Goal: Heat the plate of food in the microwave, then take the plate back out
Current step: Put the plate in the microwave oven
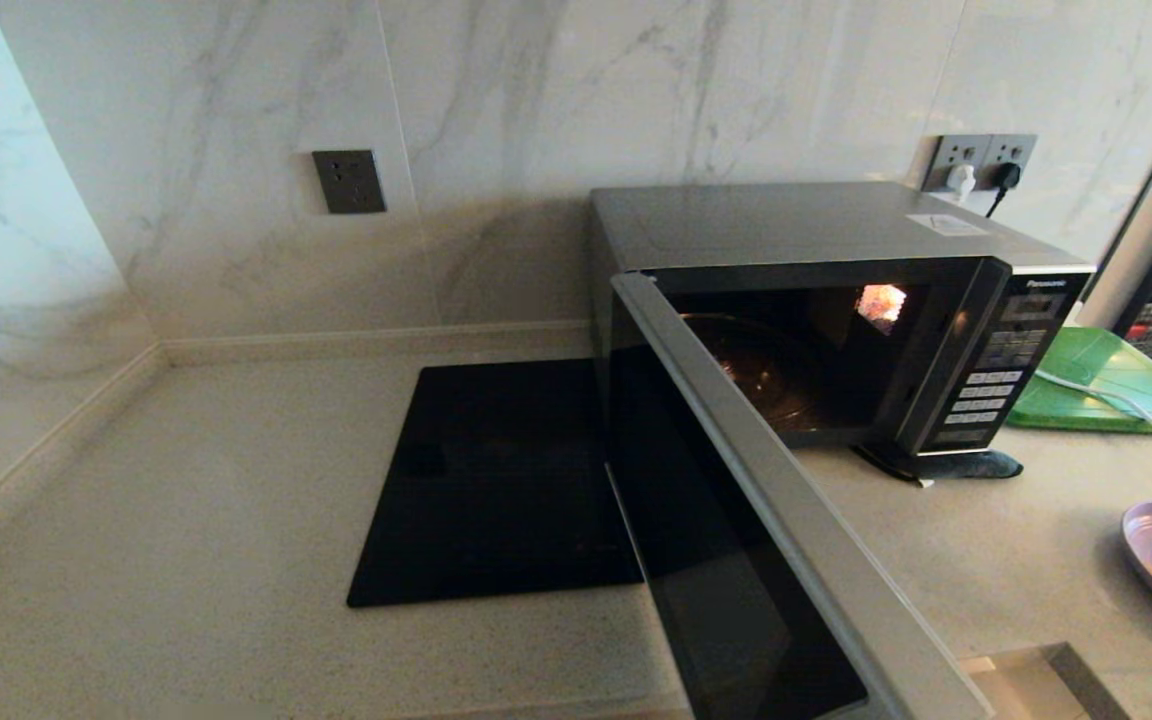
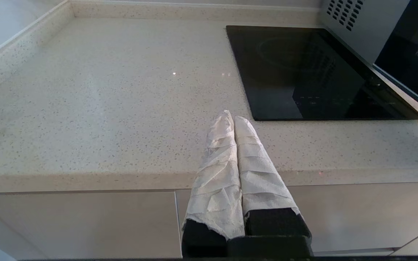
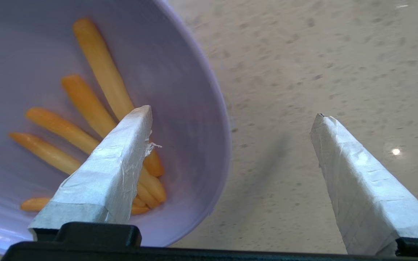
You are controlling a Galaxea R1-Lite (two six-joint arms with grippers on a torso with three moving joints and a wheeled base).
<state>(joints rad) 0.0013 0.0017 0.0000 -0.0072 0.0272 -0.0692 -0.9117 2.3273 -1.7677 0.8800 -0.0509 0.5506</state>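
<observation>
Your left gripper point(image 2: 233, 117) is parked off the surface point(image 1: 186, 520), jaws clenched. The microwave point(image 1: 836, 300) stands door-open beside the cooktop point(image 1: 496, 480). Your right gripper point(image 3: 230, 116), jaws released, straddles the plate of food's point(image 3: 194, 90) rim.

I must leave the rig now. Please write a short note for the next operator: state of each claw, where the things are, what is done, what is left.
Left claw: shut, empty, parked by the counter's front edge, near the cooktop.
Right claw: open, holding nothing, over the plate; one finger above the fries, the other above bare counter, straddling the rim.
Plate: on the counter, right of the microwave.
Done: microwave door open, inside lit, no plate inside.
Left: grasp plate, put it in, close door, heat, take it out.
</observation>
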